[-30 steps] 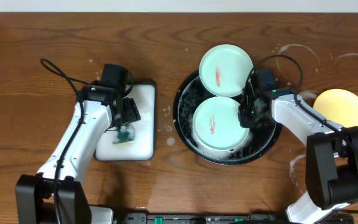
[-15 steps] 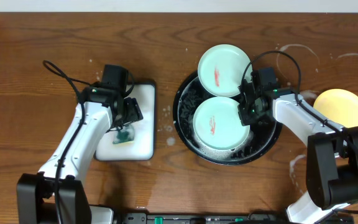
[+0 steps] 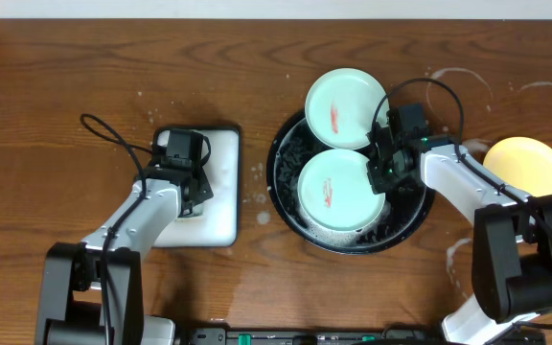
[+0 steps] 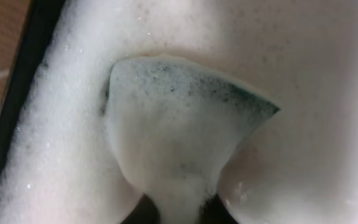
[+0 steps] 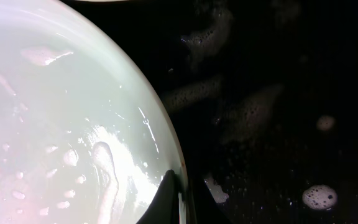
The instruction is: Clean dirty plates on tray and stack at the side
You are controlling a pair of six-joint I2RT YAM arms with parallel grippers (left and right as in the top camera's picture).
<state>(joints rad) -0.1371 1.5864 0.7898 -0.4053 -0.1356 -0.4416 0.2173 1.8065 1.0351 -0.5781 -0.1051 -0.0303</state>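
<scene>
My left end effector pinches the sudsy sponge in the white dish, frame left. My right end effector grips the rim of the lower mint plate in the tray, centre-right. The yellow plate sits on the worktop, far right.

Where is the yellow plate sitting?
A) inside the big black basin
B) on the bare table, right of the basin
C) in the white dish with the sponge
B: the yellow plate lies on the wooden table, outside the black basin.
</scene>
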